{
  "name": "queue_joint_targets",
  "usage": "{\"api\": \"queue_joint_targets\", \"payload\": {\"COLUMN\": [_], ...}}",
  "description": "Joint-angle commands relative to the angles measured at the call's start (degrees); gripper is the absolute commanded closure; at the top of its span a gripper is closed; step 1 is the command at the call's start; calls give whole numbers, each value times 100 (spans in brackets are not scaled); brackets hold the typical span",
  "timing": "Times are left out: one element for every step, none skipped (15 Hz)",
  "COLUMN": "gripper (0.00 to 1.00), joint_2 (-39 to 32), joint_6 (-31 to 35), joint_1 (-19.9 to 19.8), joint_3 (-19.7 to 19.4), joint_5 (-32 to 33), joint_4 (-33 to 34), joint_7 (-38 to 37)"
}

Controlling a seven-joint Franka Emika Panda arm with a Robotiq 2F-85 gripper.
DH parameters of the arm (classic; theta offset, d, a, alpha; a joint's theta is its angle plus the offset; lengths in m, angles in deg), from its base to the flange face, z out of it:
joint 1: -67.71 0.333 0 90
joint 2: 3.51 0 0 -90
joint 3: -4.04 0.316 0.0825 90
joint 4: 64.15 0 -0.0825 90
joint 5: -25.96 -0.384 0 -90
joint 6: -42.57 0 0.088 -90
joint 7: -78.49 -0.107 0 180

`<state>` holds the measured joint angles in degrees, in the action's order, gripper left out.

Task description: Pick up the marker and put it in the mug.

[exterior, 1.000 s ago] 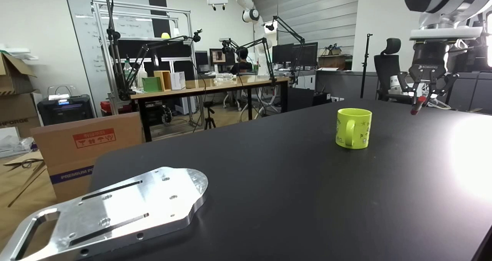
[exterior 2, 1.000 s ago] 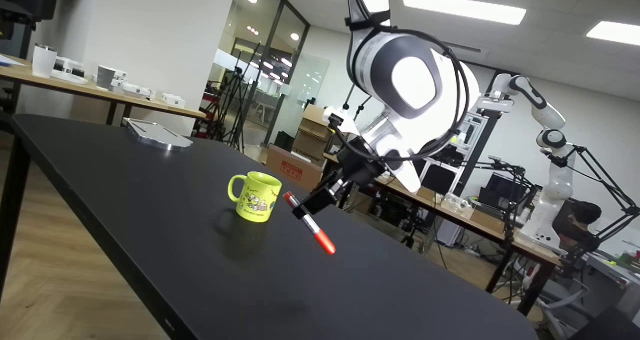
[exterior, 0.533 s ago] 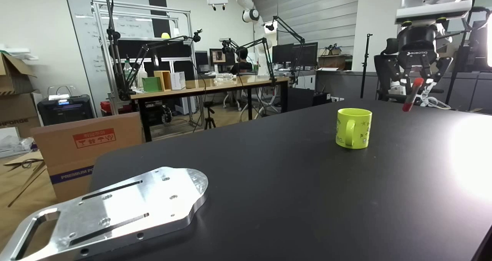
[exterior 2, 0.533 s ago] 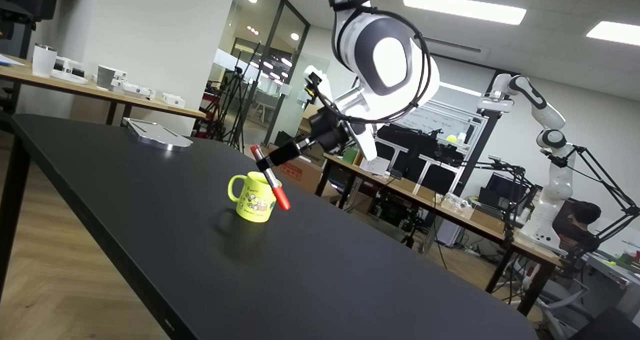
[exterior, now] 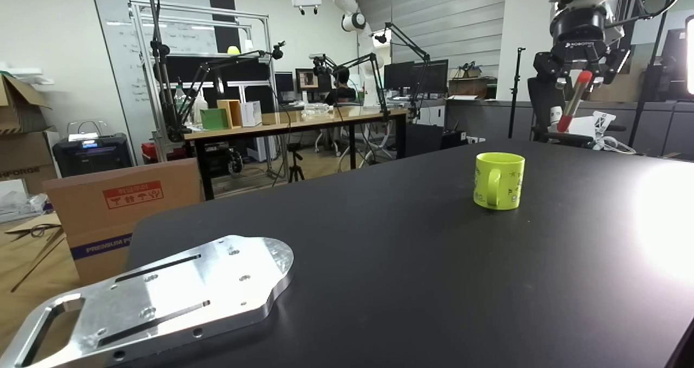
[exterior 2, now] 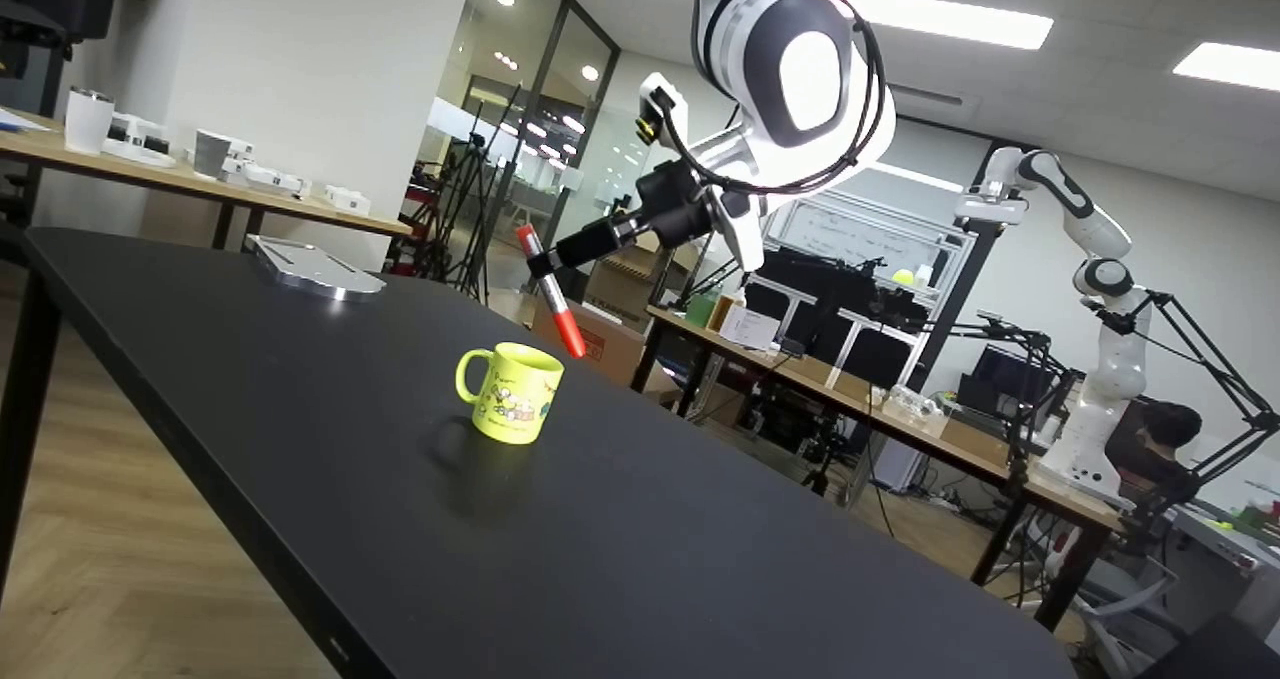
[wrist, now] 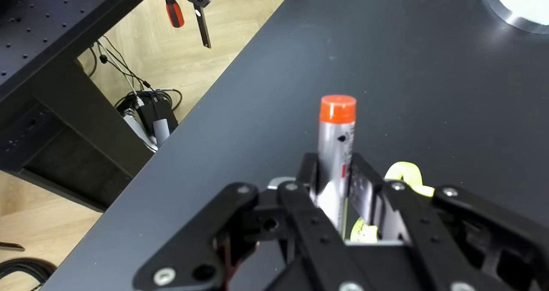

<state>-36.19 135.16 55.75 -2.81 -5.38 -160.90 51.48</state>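
My gripper (exterior 2: 545, 262) is shut on the marker (exterior 2: 552, 294), a thin stick with red ends and a silver-white middle. The marker is tilted, and its lower red end hangs above the mug's level. The lime-yellow mug (exterior 2: 515, 399) stands upright on the black table. In an exterior view the marker (exterior: 574, 101) and gripper (exterior: 579, 81) are above the table, up and right of the mug (exterior: 507, 181). In the wrist view the marker (wrist: 336, 136) stands between both fingers (wrist: 333, 171). The mug (wrist: 405, 173) shows only in part there, mostly hidden behind the gripper.
A flat silver metal plate (exterior: 190, 292) lies at one end of the black table (exterior: 379, 249). It also shows in the wrist view (wrist: 523, 4). A cardboard box (exterior: 124, 211) stands on the floor beyond the table edge. Another desk (exterior 2: 900, 439) stands behind.
The gripper has risen with the marker in it and swung toward the mug's side. The marker passed in front of the mug in an exterior view and is now higher. The mug has not moved.
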Motion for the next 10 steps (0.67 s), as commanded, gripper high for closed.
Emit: {"api": "queue_joint_targets", "payload": {"gripper": [77, 77, 77, 77, 94, 94, 94, 94, 94, 94], "joint_2": [-15, -15, -15, -15, -15, -57, -104, -142, -233, -302], "joint_6": [-30, -32, -32, -32, -33, -112, -211, -309, -459, -501], "joint_1": [47, 47, 47, 47, 47, 16, -14, -46, -83, -80], "joint_3": [-63, -64, -64, -64, -64, -45, -24, 2, 33, 36], "joint_5": [-23, -23, -23, -22, -22, -91, -180, -262, -374, -475], "joint_4": [21, 21, 21, 21, 21, 155, 331, 460, 696, 872], "joint_7": [17, 16, 16, 16, 16, 2, -49, -37, -37, -88]}}
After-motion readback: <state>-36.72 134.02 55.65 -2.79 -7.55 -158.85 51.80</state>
